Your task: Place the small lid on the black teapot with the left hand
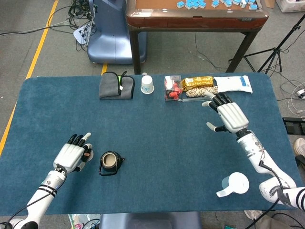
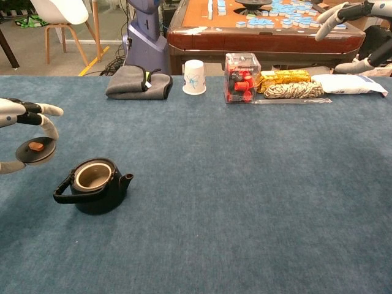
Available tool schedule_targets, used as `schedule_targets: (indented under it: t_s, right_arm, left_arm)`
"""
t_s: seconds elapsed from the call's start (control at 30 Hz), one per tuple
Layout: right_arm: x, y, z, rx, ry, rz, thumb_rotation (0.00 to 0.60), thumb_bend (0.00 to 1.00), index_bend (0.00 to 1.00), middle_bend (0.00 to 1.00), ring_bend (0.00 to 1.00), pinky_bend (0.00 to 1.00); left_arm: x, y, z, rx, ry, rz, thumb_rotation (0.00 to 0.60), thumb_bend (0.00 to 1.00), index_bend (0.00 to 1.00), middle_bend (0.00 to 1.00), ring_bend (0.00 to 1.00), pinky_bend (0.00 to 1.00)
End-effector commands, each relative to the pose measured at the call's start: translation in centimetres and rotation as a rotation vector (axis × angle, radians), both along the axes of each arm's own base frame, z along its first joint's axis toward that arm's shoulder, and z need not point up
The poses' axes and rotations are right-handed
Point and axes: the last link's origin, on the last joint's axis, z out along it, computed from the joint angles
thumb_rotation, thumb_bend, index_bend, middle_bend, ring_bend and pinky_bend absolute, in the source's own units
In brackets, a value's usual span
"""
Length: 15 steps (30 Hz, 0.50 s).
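Observation:
The black teapot (image 1: 111, 163) (image 2: 95, 185) stands open-topped on the blue table, its handle folded down on its left side. My left hand (image 1: 72, 155) (image 2: 21, 131) hovers just left of the pot and holds the small dark lid (image 2: 35, 150) with its reddish knob (image 1: 87, 154) between thumb and fingers. My right hand (image 1: 228, 114) (image 2: 355, 27) floats above the far right of the table, fingers spread, holding nothing.
Along the far edge lie a folded grey cloth (image 1: 116, 85), a paper cup (image 1: 147, 84), a clear box of red pieces (image 1: 173, 88), a gold packet (image 1: 198, 82), a rope bundle (image 1: 201, 91) and a white pouch (image 1: 233, 84). A clear measuring cup (image 1: 235, 184) stands front right.

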Motion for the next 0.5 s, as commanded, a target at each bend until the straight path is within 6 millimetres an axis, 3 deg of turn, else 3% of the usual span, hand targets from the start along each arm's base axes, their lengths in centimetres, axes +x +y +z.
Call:
schedule_targets:
  t_s: [0.03, 0.5]
  right_arm:
    - [-0.3, -0.1, -0.1, 0.008, -0.001, -0.002, 0.6, 0.29, 0.27, 0.1, 0.1, 0.04]
    - [-0.8, 0.0, 0.4, 0.008, -0.015, 0.003, 0.6, 0.29, 0.26, 0.1, 0.1, 0.04]
  left_arm:
    - [0.7, -0.2, -0.3, 0.0, -0.009, 0.0, 0.6, 0.34, 0.31, 0.0, 0.0, 0.0]
    - [3.7, -1.3, -1.9, -0.031, -0.037, -0.043, 0.6, 0.34, 0.31, 0.0, 0.0, 0.0]
